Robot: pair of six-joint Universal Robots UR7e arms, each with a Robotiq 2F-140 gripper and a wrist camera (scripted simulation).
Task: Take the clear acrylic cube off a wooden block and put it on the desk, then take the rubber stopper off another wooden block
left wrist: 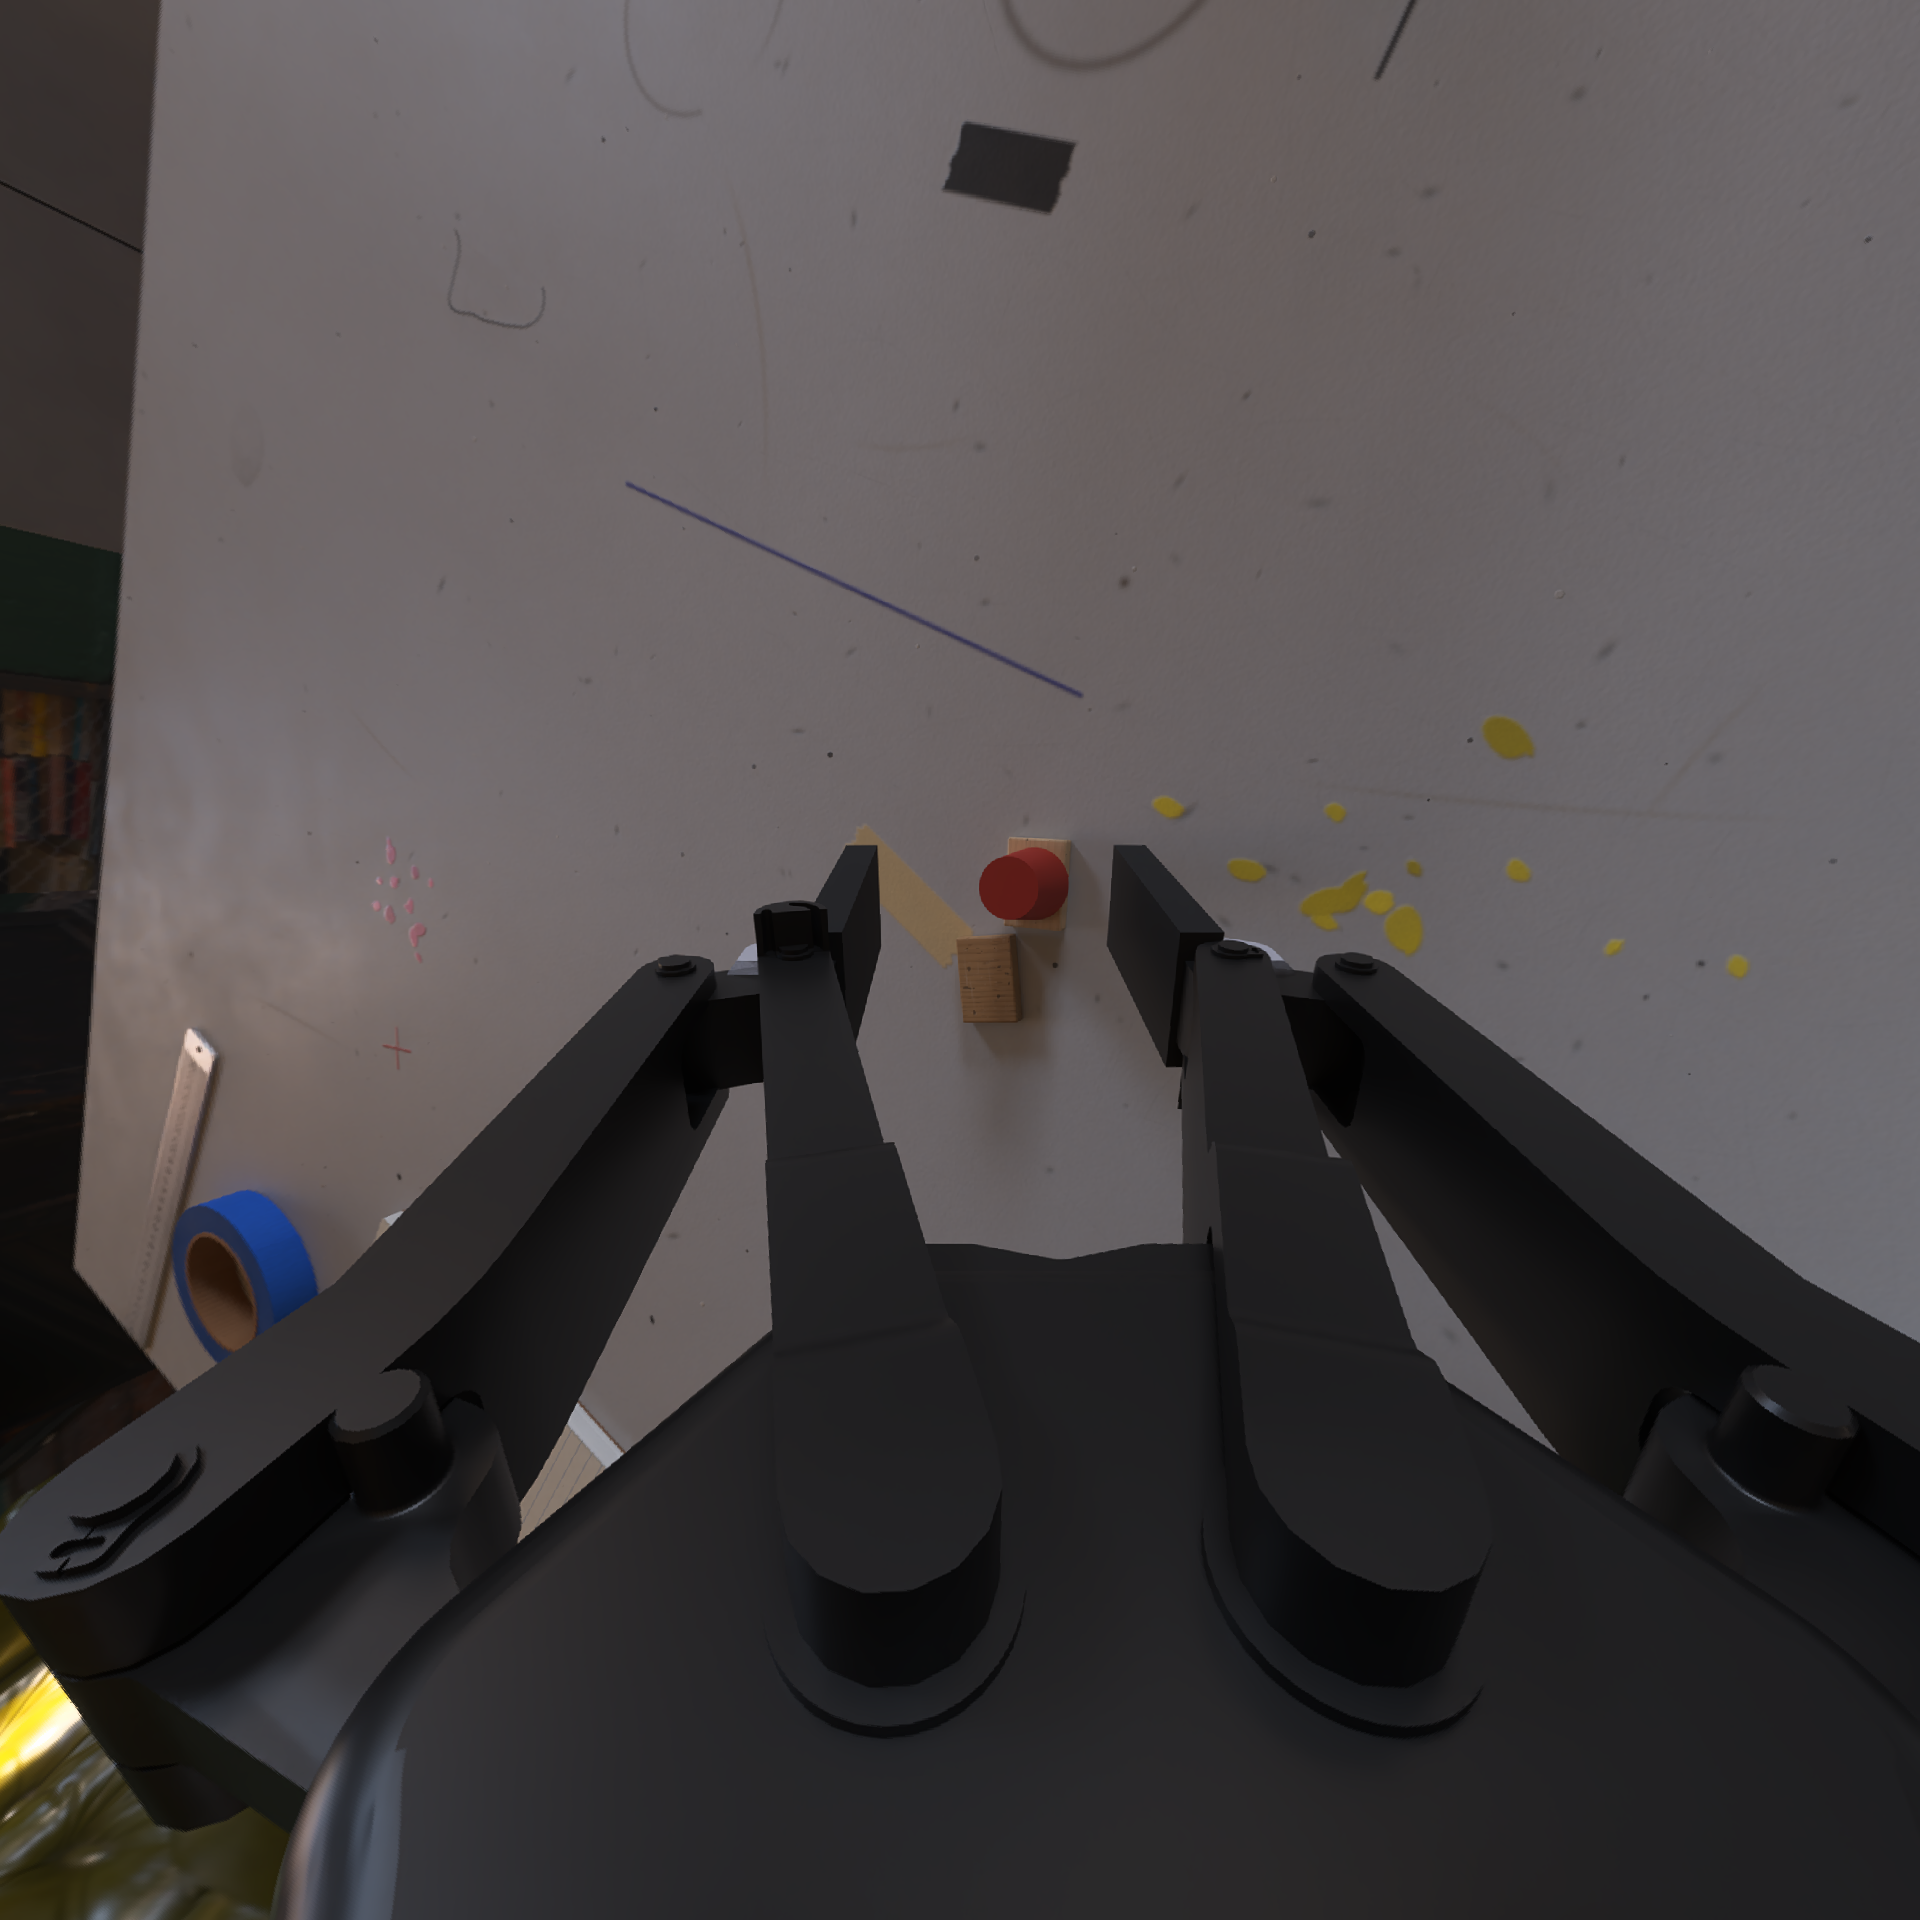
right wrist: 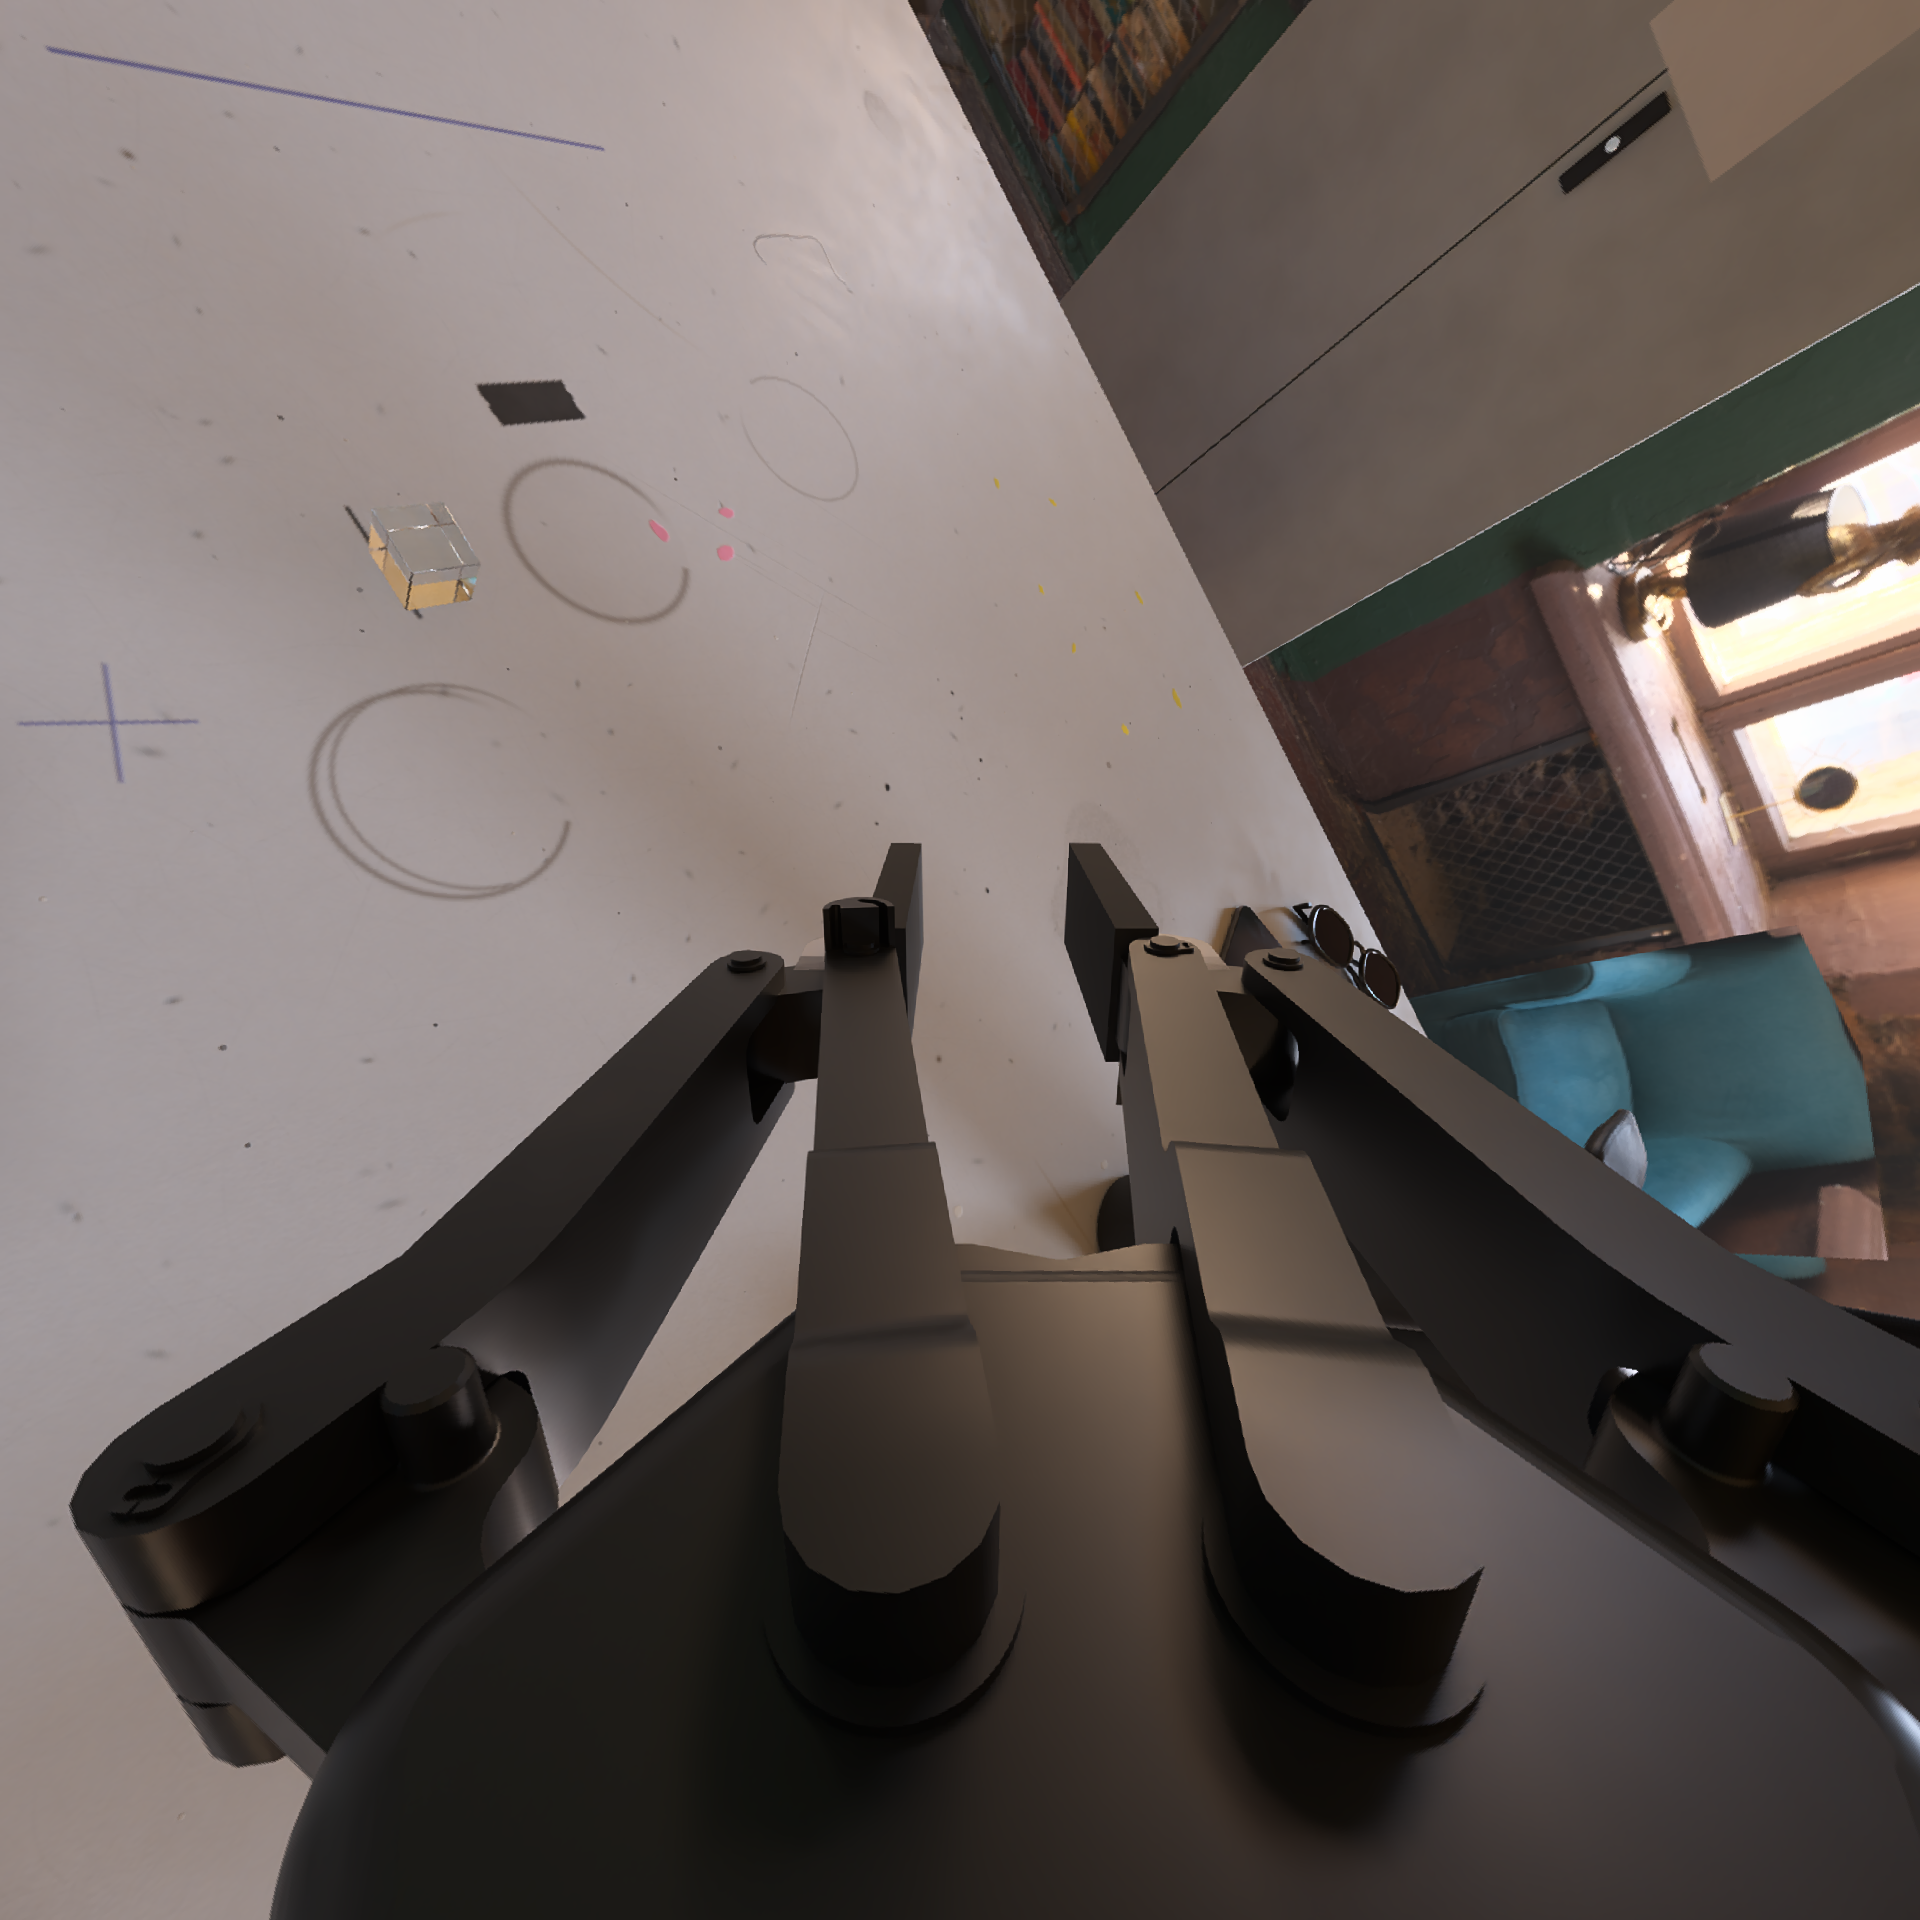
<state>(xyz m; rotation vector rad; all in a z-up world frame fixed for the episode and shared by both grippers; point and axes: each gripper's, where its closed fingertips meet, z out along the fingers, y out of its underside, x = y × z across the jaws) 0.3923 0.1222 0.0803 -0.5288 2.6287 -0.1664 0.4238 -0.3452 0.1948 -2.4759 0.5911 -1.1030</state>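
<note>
Hovering above the pale, marked bench (left wrist: 1351, 416), left hand (left wrist: 995, 935) spread wide and gripping nothing, fingers (left wrist: 857, 914) framing the red rubber stopper (left wrist: 1023, 885) far below; sitting on a wooden block (left wrist: 1044, 914), with a second, bare wooden block (left wrist: 989, 979) lying just beside it and touching a strip of tan tape (left wrist: 914, 894). Showing yellow paint spots (left wrist: 1351, 904) to one side, a blue tape roll (left wrist: 241, 1270) and a metal ruler (left wrist: 182, 1153) near the bench edge. Hanging over another stretch of bench in the right wrist view, right hand (right wrist: 994, 914) also spread and empty, well apart from the clear acrylic cube (right wrist: 424, 556), still resting on its wooden block (right wrist: 416, 594) beside dark ring stains (right wrist: 597, 540). Lying near the bench edge, dark sunglasses (right wrist: 1351, 956) just beyond the right hand's fingers (right wrist: 1107, 925)
</note>
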